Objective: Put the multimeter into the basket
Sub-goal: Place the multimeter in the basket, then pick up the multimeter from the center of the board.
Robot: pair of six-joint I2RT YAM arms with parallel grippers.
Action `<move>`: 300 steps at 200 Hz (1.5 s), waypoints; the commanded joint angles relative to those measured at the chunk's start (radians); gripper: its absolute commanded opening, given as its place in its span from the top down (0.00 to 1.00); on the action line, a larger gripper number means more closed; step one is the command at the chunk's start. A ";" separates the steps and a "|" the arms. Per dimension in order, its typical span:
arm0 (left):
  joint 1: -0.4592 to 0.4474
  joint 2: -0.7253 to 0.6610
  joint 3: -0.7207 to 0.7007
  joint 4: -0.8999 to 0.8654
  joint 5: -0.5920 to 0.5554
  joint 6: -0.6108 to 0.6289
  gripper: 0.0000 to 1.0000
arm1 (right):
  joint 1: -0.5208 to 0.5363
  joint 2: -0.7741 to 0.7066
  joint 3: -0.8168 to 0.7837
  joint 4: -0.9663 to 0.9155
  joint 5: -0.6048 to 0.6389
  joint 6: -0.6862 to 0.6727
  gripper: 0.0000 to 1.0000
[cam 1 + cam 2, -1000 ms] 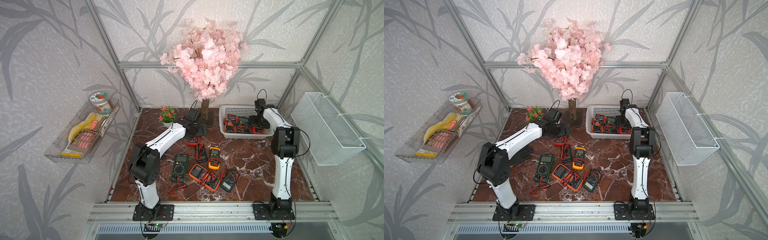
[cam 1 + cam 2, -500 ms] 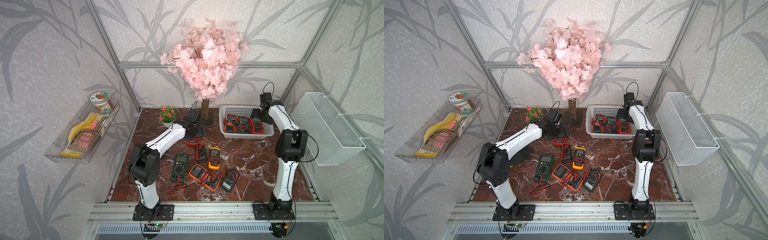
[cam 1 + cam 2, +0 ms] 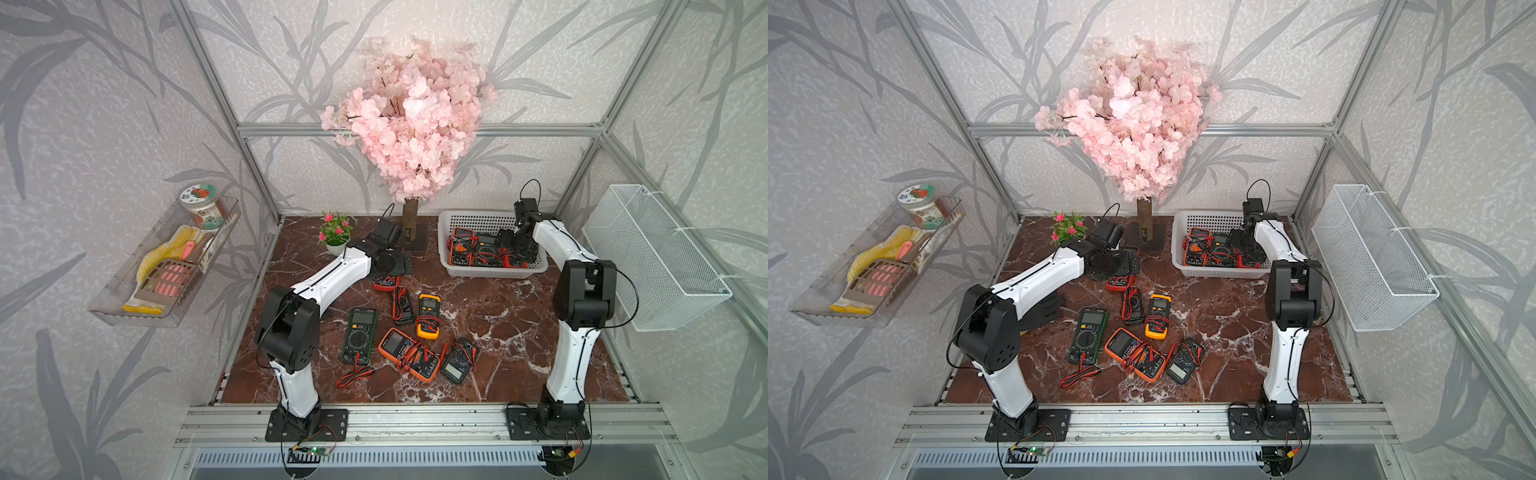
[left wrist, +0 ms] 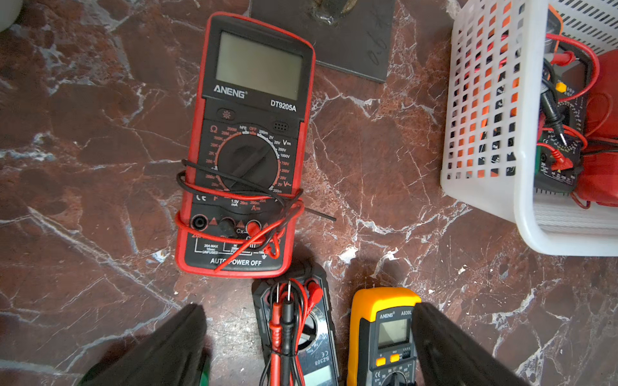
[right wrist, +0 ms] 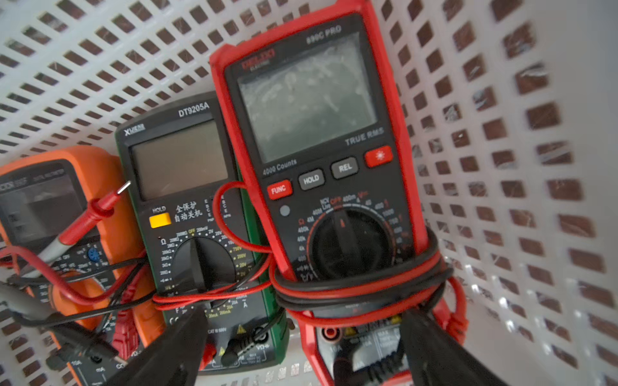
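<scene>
The left tool hangs with its fingers spread above the marble surface, near a red ANENG multimeter lying face up. Further right, the white basket holds several meters. The right tool, spread wide and gripping nothing, hovers over the red 890C PRO multimeter inside it.

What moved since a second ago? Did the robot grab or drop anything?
The right arm swung its elbow out toward the wire-mesh bin. The right gripper stayed open over the red multimeter in the basket. Nothing was grabbed or dropped. The left gripper, open, and the multimeters on the table stayed put.
</scene>
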 commanded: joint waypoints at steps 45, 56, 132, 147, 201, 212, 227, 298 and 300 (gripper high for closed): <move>-0.001 -0.057 -0.032 0.000 -0.015 0.006 0.00 | 0.002 -0.019 0.021 -0.002 -0.049 0.023 0.05; -0.001 -0.060 -0.038 0.001 -0.015 0.006 0.00 | 0.003 -0.036 0.020 -0.003 -0.054 0.024 0.05; -0.002 -0.073 -0.066 0.003 -0.023 0.017 0.00 | 0.019 -0.205 -0.067 0.006 -0.074 0.022 0.05; -0.001 -0.076 -0.073 0.004 -0.031 0.020 0.00 | 0.028 -0.243 -0.097 0.009 -0.079 0.023 0.06; 0.007 -0.089 -0.097 0.004 -0.075 0.025 0.00 | 0.106 -0.360 -0.206 0.022 -0.087 0.021 0.06; 0.011 -0.091 -0.098 0.003 -0.087 0.025 0.00 | 0.131 -0.381 -0.225 0.023 -0.084 0.020 0.05; 0.016 -0.093 -0.098 0.002 -0.104 0.030 0.00 | 0.168 -0.406 -0.252 0.025 -0.077 0.022 0.05; 0.055 -0.043 -0.070 -0.015 -0.194 0.092 0.00 | 0.329 -0.510 -0.361 0.034 -0.046 0.027 0.05; 0.055 -0.040 -0.069 -0.014 -0.195 0.095 0.00 | 0.333 -0.513 -0.363 0.034 -0.046 0.027 0.05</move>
